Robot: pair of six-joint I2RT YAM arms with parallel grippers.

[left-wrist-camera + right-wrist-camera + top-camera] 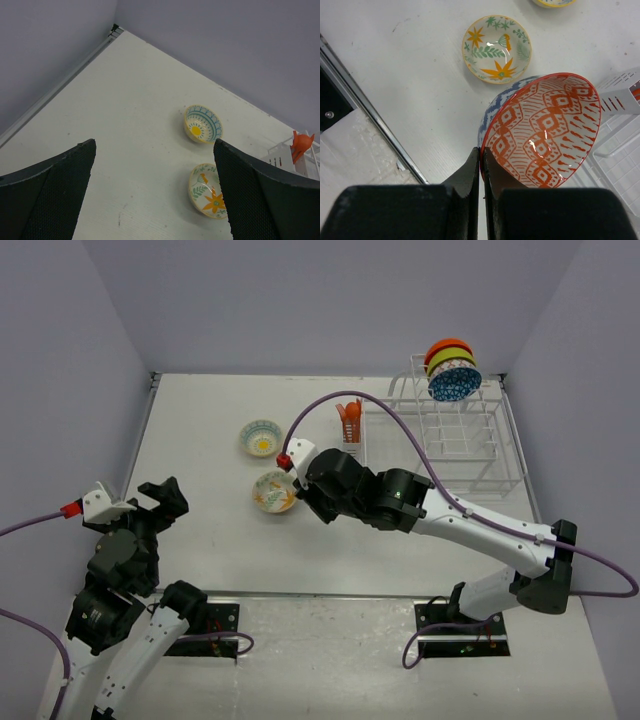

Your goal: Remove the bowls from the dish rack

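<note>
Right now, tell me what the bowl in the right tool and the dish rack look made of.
The patterned bowl, pinched by its rim in the right tool: probably glazed ceramic, glossy, with bright glints on its painted inside. The dish rack: thin white rods, likely coated wire, possibly plastic; no shine visible.

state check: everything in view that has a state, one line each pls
right gripper, jaws shut on the red-patterned bowl's rim
red-patterned bowl, held tilted, out of the rack
left gripper, jaws open, empty
flower bowl, upright on the table
teal-and-yellow bowl, upright on the table
stack of bowls, on edge in the dish rack, not yet unloaded
</note>
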